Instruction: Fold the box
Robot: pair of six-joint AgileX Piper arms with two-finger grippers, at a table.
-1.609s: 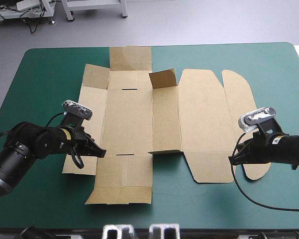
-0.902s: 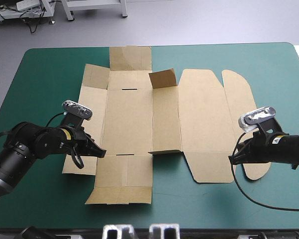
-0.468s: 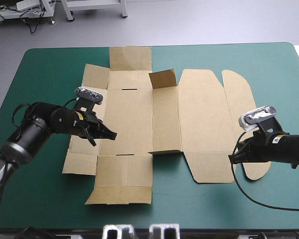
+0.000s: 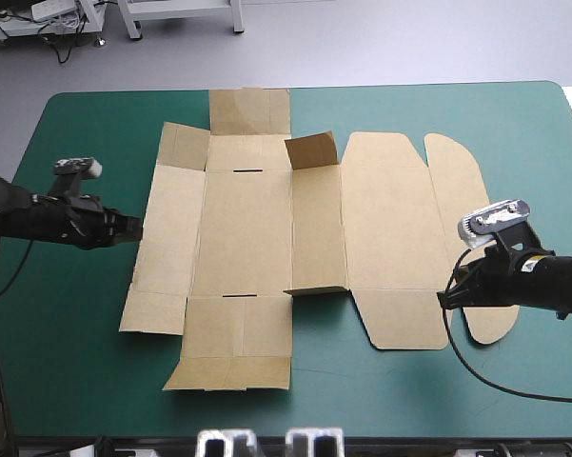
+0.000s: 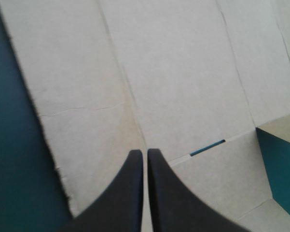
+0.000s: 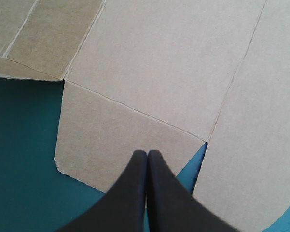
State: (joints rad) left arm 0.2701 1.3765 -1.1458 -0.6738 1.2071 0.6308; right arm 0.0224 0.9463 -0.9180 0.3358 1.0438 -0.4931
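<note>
Both grippers' black fingers are pressed together. One flat brown cardboard box [image 4: 247, 228] lies mid-frame on the teal-green table cover [image 4: 76, 381]; left gripper [image 4: 133, 228] sits at its left edge, right gripper [image 4: 444, 301] at its lower-right flap.

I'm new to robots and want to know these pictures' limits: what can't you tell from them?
- High view: whether the left end effector touches the box or hovers at its left edge; height doesn't show from above.
- High view: likewise the right end effector, toward the box's near right side.
- High view: whatever lies just behind the raised flap, hidden by it.
- Both wrist views: most of the box, cut off by the picture edges.
</note>
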